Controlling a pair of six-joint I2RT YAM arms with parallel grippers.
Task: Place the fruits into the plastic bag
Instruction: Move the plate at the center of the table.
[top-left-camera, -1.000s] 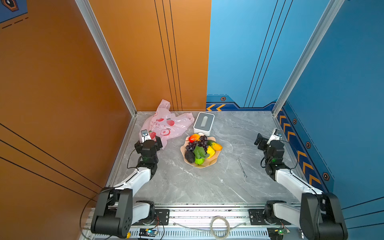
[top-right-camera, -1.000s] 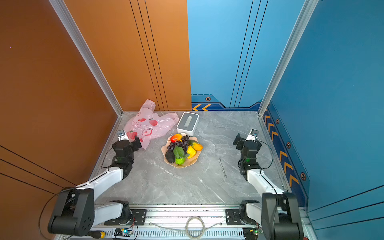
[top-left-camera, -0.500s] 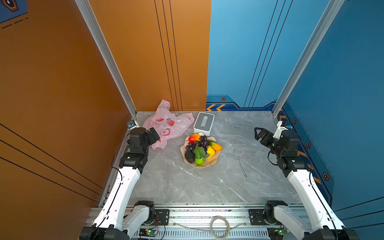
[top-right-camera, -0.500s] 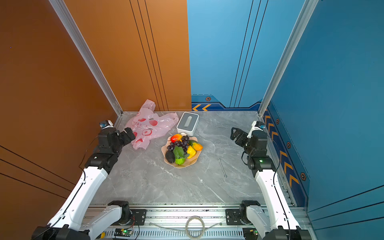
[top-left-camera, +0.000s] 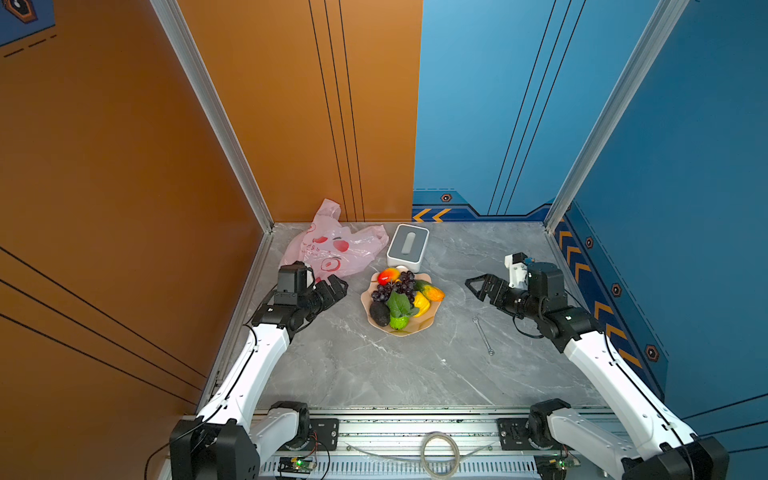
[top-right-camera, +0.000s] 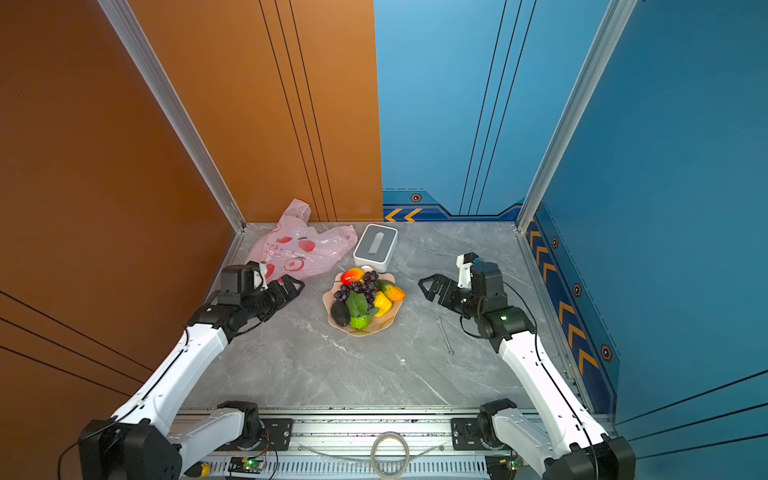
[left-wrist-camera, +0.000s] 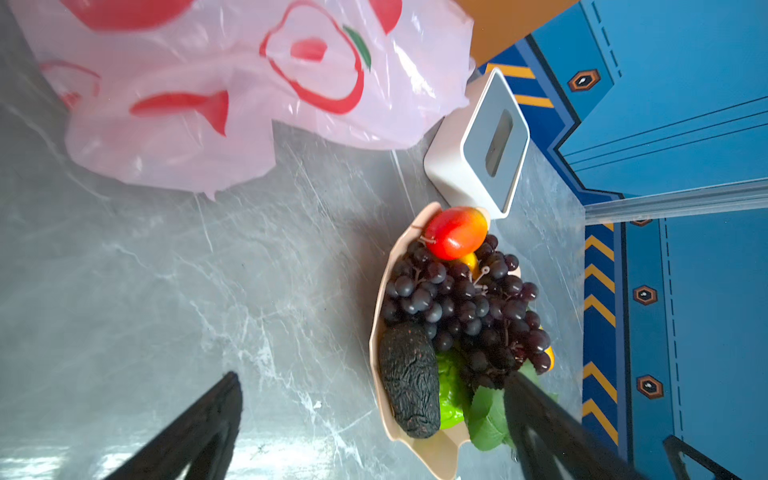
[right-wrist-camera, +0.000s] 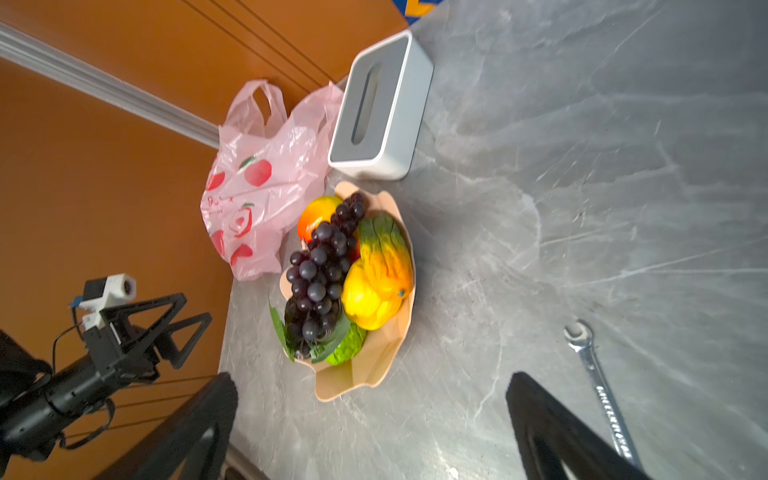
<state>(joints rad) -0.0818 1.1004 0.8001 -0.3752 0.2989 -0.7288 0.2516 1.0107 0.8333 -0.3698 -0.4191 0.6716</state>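
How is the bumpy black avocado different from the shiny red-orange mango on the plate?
The wrinkled blackish avocado is dark all over; the smooth red-orange mango is bright red fading to yellow. The avocado's skin is rough and dull, the mango's glossy. The avocado is long, the mango rounder. On the peach scalloped plate, the mango lies by the white-and-grey box, the avocado farther from it. Both sit beside the purple grapes.

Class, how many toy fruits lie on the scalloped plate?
6, on the plate: mango nearest the box, grape bunch central, avocado and lime-green fruit at the near edge, yellow fruit and orange fruit toward the right arm. Others may hide beneath the grapes.
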